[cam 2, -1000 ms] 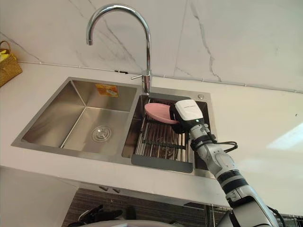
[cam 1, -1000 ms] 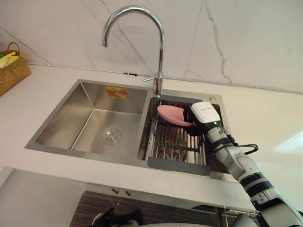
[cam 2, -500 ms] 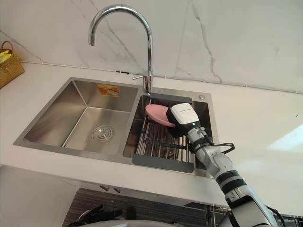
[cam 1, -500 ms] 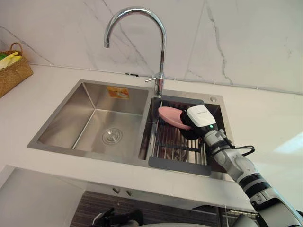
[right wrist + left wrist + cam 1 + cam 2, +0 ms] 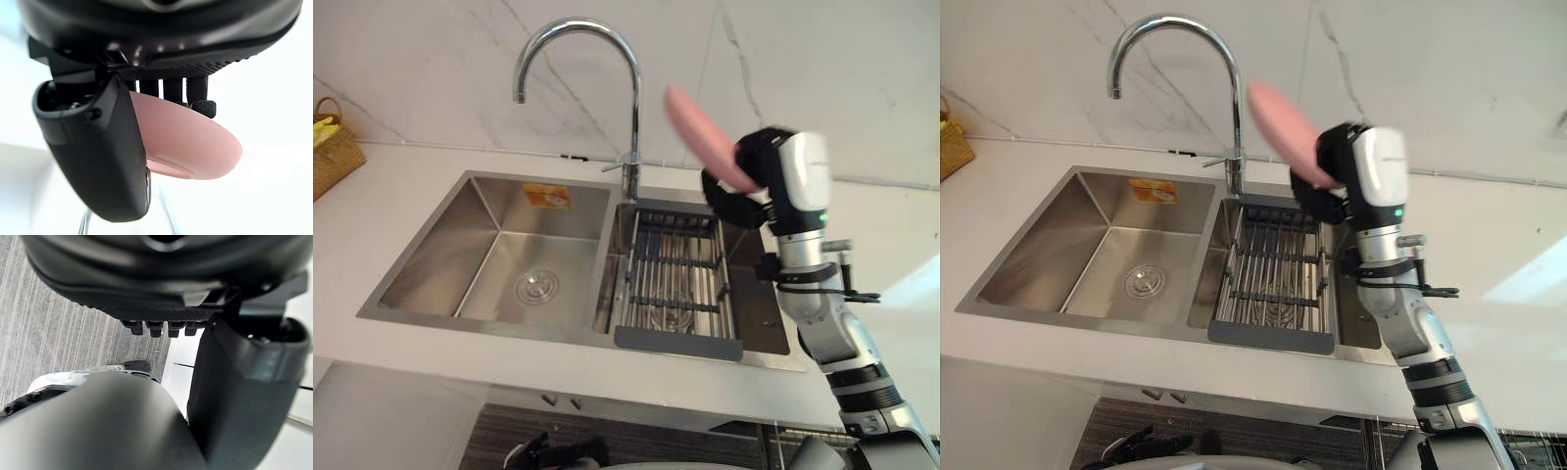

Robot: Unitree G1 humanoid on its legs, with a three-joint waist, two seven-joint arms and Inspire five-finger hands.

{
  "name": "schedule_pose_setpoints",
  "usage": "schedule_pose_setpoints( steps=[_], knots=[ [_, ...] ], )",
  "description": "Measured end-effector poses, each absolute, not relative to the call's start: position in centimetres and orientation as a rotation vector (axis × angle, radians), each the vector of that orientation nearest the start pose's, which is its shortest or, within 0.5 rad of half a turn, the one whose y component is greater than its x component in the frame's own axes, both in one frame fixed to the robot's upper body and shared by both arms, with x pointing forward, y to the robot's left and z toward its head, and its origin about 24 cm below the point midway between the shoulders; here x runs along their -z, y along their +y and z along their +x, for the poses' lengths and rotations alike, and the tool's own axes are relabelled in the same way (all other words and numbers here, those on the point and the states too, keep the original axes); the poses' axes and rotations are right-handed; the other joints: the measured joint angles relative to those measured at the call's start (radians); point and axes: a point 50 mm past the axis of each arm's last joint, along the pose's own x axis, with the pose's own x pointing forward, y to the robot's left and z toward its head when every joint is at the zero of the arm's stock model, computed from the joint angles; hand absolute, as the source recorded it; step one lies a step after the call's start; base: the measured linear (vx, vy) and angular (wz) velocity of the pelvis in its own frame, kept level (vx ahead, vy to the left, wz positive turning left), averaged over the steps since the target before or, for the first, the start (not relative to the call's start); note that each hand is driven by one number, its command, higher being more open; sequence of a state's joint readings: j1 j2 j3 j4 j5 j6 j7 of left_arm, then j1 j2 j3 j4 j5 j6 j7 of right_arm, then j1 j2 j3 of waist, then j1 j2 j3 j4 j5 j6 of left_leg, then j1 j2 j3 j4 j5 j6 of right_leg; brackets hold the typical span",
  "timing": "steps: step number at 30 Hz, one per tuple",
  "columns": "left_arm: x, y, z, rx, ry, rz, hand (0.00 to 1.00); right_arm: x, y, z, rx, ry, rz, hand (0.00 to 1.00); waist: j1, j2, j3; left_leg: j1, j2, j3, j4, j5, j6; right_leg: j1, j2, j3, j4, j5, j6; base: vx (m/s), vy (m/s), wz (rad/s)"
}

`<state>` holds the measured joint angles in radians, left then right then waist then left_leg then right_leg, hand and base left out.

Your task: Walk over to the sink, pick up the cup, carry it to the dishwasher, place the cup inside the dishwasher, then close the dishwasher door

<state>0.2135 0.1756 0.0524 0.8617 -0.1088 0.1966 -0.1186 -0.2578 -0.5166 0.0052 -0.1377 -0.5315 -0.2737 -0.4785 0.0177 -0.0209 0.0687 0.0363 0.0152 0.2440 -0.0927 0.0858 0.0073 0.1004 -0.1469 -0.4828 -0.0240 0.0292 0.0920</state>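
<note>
Seemingly near faucet (image 5: 634,117): cup (image 5: 701,137) in right robot hand (image 5: 764,152).

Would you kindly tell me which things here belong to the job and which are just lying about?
Job: pink dish, gripped in the right hand and held up over the sink.

Lying about: faucet; drain rack in the sink's right basin; wicker basket at the counter's left edge; sticker in the left basin.

no legible print, even on sink (image 5: 440,245) sticker (image 5: 548,195)
</note>
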Motion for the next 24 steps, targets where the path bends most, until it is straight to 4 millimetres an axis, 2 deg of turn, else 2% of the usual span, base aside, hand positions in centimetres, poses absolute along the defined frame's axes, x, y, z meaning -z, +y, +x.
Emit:
schedule_pose_setpoints(
  steps=[4,8,9,11,13,15,16,17,18,19,20,21,22,23,24],
  knots=[
    [15.9,22.1,5.8,-0.152,1.269,-0.088,1.0,-20.2,-22.1,24.3,0.466,-0.938,-0.835,0.0,-0.022,-0.001,-0.009,0.004,0.005,0.032,0.0,-0.006,-0.001,-0.034,-0.007,0.034,0.049,-0.022,-0.003,0.01,0.012,-0.29],
    [16.1,22.3,5.2,-0.156,1.301,-0.083,1.0,-19.1,-26.2,21.6,0.632,-0.841,-0.904,0.0,-0.047,-0.012,-0.025,0.012,0.004,0.089,0.0,-0.018,0.002,-0.106,-0.028,0.094,0.15,-0.063,-0.004,0.02,0.023,-0.36],
    [16.1,22.3,5.1,-0.156,1.304,-0.08,1.0,-19.1,-26.6,21.3,0.649,-0.828,-0.914,0.0,-0.055,-0.013,-0.025,0.011,0.003,0.102,0.0,-0.02,0.002,-0.122,-0.032,0.107,0.168,-0.068,-0.005,-0.01,0.047,-0.63],
    [16.1,22.5,5.1,-0.152,1.316,-0.063,1.0,-18.8,-28.0,20.4,0.702,-0.781,-0.947,0.0,-0.08,-0.017,-0.021,0.013,0.002,0.173,0.0,-0.029,0.003,-0.184,-0.036,0.162,0.221,-0.069,-0.007,-0.03,0.047,-0.84],
    [16.1,22.7,5.2,-0.164,1.331,-0.071,1.0,-18.4,-28.8,19.7,0.728,-0.746,-0.97,0.0,-0.094,-0.026,-0.015,0.027,0.008,0.237,0.001,-0.037,0.0,-0.223,-0.03,0.163,0.25,-0.05,-0.015,-0.05,0.022,-1.13],
    [16.1,22.6,5.0,-0.185,1.343,-0.09,1.0,-18.0,-29.4,19.1,0.756,-0.714,-0.981,0.0,-0.103,-0.034,-0.009,0.044,0.024,0.313,0.0,-0.057,-0.002,-0.246,-0.017,0.139,0.248,-0.006,-0.027,-0.08,0.023,-1.28],
    [16.2,22.7,5.0,-0.194,1.352,-0.095,1.0,-17.7,-29.8,18.5,0.777,-0.692,-0.987,0.0,-0.112,-0.031,-0.003,0.049,0.046,0.356,0.002,-0.064,0.006,-0.252,0.002,0.107,0.226,0.039,-0.028,-0.11,-0.002,-1.01],
    [16.2,22.8,5.2,-0.197,1.362,-0.096,1.0,-17.6,-30.0,18.0,0.798,-0.683,-0.985,0.0,-0.121,-0.019,0.01,0.056,0.062,0.384,0.002,-0.059,0.016,-0.26,0.002,0.058,0.253,0.032,-0.052,-0.12,-0.016,-1.0],
    [16.2,22.8,5.2,-0.203,1.371,-0.097,1.0,-17.5,-30.3,17.5,0.819,-0.675,-0.98,0.0,-0.129,-0.026,0.029,0.066,0.079,0.409,0.006,-0.059,0.019,-0.271,-0.022,-0.005,0.344,-0.017,-0.093,-0.12,-0.009,-0.72],
    [16.2,22.9,5.1,-0.212,1.376,-0.103,1.0,-17.3,-30.6,17.2,0.838,-0.663,-0.97,0.0,-0.136,-0.023,0.033,0.065,0.097,0.429,0.015,-0.06,0.019,-0.277,-0.052,-0.053,0.436,-0.062,-0.104,-0.09,-0.013,-0.78],
    [16.1,23.0,5.2,-0.232,1.376,-0.116,1.0,-17.2,-31.0,16.7,0.859,-0.65,-0.958,0.0,-0.14,-0.016,0.038,0.056,0.127,0.457,0.04,-0.065,0.011,-0.269,-0.104,-0.103,0.554,-0.108,-0.107,-0.07,-0.024,-0.65],
    [16.1,23.1,5.2,-0.238,1.376,-0.121,1.0,-17.3,-31.1,16.6,0.868,-0.652,-0.955,0.0,-0.14,-0.019,0.037,0.048,0.137,0.468,0.054,-0.068,0.007,-0.261,-0.121,-0.111,0.582,-0.121,-0.106,-0.03,-0.094,-0.6],
    [16.0,23.3,5.2,-0.254,1.373,-0.132,1.0,-17.4,-31.1,16.4,0.876,-0.659,-0.955,0.0,-0.141,-0.032,0.031,0.033,0.147,0.482,0.085,-0.078,-0.001,-0.242,-0.144,-0.119,0.598,-0.119,-0.106,0.02,-0.156,-0.55],
    [15.8,23.8,5.6,-0.292,1.356,-0.144,1.0,-17.6,-30.9,16.3,0.881,-0.677,-0.95,0.0,-0.141,-0.059,0.031,0.003,0.154,0.499,0.155,-0.105,-0.015,-0.229,-0.153,-0.11,0.544,-0.06,-0.073,-0.01,-0.219,-0.84],
    [15.7,23.8,6.0,-0.327,1.346,-0.165,1.0,-17.9,-30.9,16.4,0.879,-0.689,-0.949,0.0,-0.13,-0.057,0.034,-0.046,0.161,0.476,0.191,-0.122,-0.004,-0.241,-0.113,-0.122,0.468,-0.052,-0.063,-0.04,-0.157,-0.97]
  ],
)
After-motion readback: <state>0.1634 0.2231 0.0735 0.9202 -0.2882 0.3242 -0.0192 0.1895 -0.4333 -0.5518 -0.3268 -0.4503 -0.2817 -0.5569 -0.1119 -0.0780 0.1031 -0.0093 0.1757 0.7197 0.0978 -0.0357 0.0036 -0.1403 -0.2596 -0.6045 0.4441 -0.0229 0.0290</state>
